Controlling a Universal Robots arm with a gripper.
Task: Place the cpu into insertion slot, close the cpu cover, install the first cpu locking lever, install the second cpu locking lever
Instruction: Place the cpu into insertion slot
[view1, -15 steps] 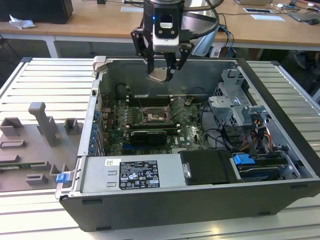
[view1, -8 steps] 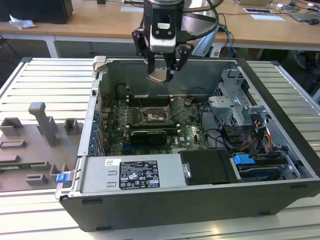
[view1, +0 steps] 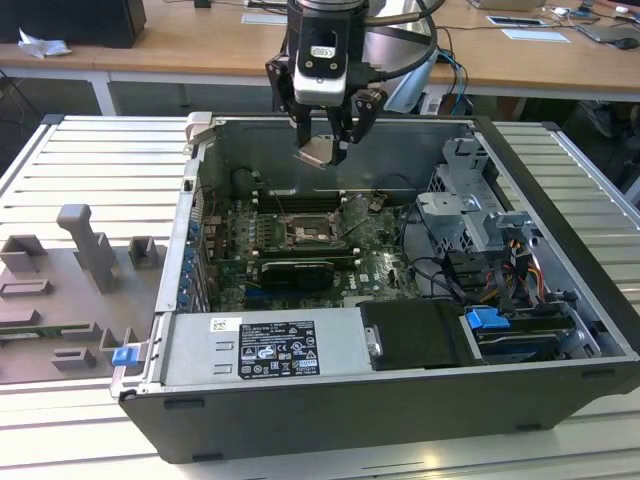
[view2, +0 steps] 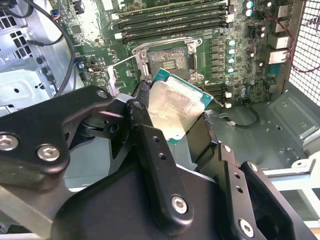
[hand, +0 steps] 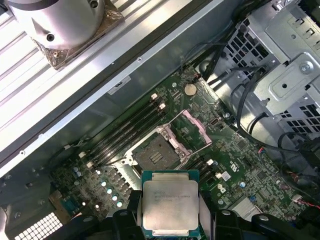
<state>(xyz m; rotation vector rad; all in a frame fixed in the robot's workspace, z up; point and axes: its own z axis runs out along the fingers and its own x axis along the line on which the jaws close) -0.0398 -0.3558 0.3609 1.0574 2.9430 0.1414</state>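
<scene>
Exterior view, item one: the cpu (view1: 318, 152), pale metal face, seemingly tilted, hung well above the board, clamped edge to edge between the fingers of the gripper (view1: 322, 150). Item two: the insertion slot (hand: 155, 157), bare and dark-centred, lay below it, with the cpu cover (hand: 196, 126) raised beside it. Item three: the computer case (view1: 350, 432), open-topped. My judgement: I should level the chip, square it to the socket rim, and lower it straight without sliding it across the contacts.
</scene>
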